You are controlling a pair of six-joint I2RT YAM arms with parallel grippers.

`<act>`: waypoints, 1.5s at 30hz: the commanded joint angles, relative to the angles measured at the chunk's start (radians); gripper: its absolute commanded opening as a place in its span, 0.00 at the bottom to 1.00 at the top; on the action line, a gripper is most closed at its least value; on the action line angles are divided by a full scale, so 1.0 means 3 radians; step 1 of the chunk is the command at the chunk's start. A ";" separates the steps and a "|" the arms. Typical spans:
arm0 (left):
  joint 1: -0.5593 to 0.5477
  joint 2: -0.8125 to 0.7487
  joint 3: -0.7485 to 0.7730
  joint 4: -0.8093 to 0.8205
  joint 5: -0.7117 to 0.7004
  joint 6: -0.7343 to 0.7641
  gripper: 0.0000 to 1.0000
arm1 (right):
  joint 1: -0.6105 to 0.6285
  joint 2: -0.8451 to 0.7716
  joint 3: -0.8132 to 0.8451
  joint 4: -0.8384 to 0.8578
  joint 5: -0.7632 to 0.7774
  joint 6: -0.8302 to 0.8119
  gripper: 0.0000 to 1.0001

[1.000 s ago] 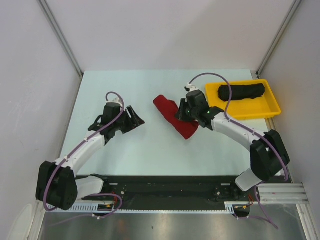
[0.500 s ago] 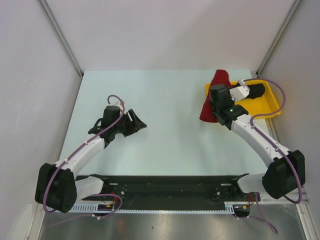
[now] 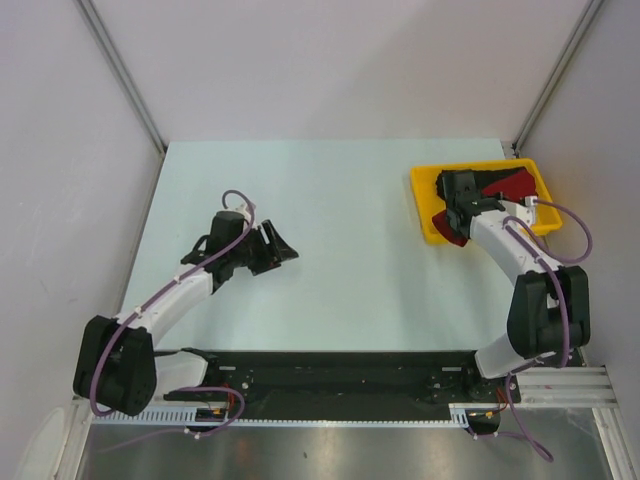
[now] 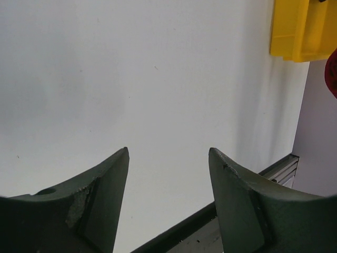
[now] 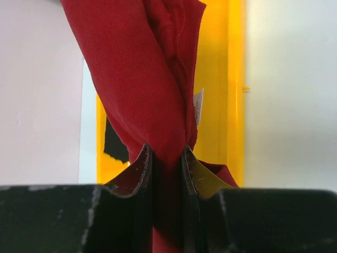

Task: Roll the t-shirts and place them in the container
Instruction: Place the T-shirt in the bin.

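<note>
Red t-shirt [image 5: 142,79], pinched by right fingers [image 5: 138,174] above the yellow tray [image 3: 425,190], seems due for release; left fingers [image 4: 100,190] spread empty.

- Left arm [image 3: 170,295], right arm [image 3: 510,250]: white link shells, black joint housings.
- Purple cable [image 3: 236,192] loops along each arm to the wrist.
- Shoulders [image 3: 112,365]: bulky black rounded blocks.
- Left gripper [image 4: 168,158] fingers [image 4: 95,205]: dark grey-green, wedge-shaped, curved inner faces; one has a pale scuff.
- Right gripper [image 5: 166,153] fingers [image 5: 138,171]: dark, thin tapered tips.
</note>
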 commanded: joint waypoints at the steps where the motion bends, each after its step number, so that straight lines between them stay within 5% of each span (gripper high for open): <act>1: -0.0018 0.0052 0.0167 0.0100 0.0124 0.0104 0.67 | -0.0162 0.0209 0.0043 0.0391 0.0333 0.0478 0.00; 9: -0.0018 0.0272 0.0310 0.0105 0.0211 0.0175 0.67 | -0.0382 0.0629 0.0043 0.0806 0.0184 0.0831 0.00; 18: -0.0018 0.0426 0.0464 0.0084 0.0226 0.0227 0.67 | -0.0577 0.1069 -0.0176 0.2216 -0.0291 0.0668 0.00; 23: -0.0018 0.0513 0.0490 0.0120 0.0257 0.0206 0.67 | -0.0689 0.1268 -0.0197 0.2447 -0.0445 0.0775 0.00; 29: -0.0023 0.0538 0.0484 0.0140 0.0262 0.0211 0.67 | -0.0715 0.1411 -0.0284 0.2622 -0.0608 0.1045 0.26; 40: -0.0023 0.0569 0.0490 0.0186 0.0313 0.0222 0.68 | -0.0735 0.1447 -0.0310 0.2765 -0.0675 0.1046 0.51; 45: -0.0023 0.0569 0.0479 0.0207 0.0318 0.0206 0.67 | -0.0730 0.1356 -0.0309 0.2571 -0.0690 0.1026 0.77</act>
